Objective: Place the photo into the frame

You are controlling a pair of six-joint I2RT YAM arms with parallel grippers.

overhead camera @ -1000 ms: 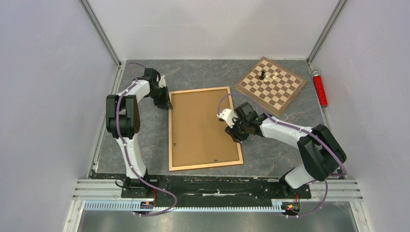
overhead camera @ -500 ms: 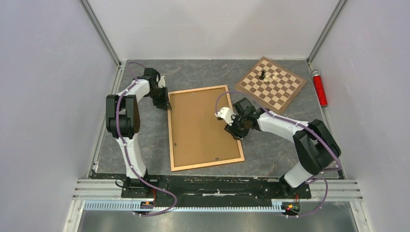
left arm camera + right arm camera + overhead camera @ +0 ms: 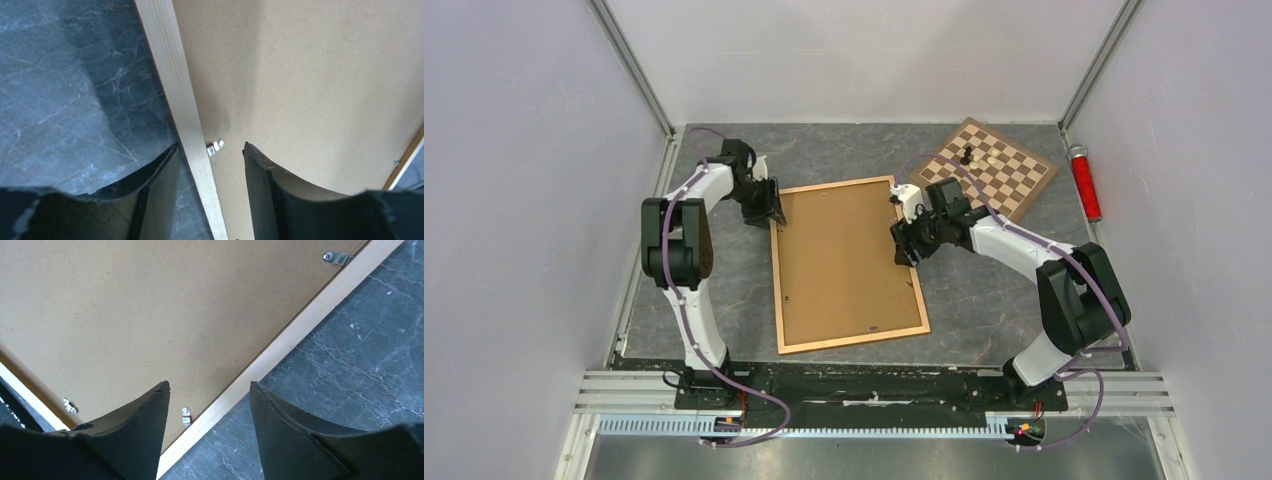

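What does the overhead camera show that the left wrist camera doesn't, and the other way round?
Only overhead: the brown-and-cream chessboard, the red cylinder, the right gripper. Only left wrist: a small silver metal clip between the open fingers of the left gripper. Both: the thin light-brown wooden frame, its plain brown backing board, the grey marbled table.

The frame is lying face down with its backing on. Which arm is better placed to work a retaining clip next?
Left, narrowly. The open left gripper straddles the frame rail with a metal clip centred between its tips. The right gripper, also open, has a second clip off-centre, close to one finger.
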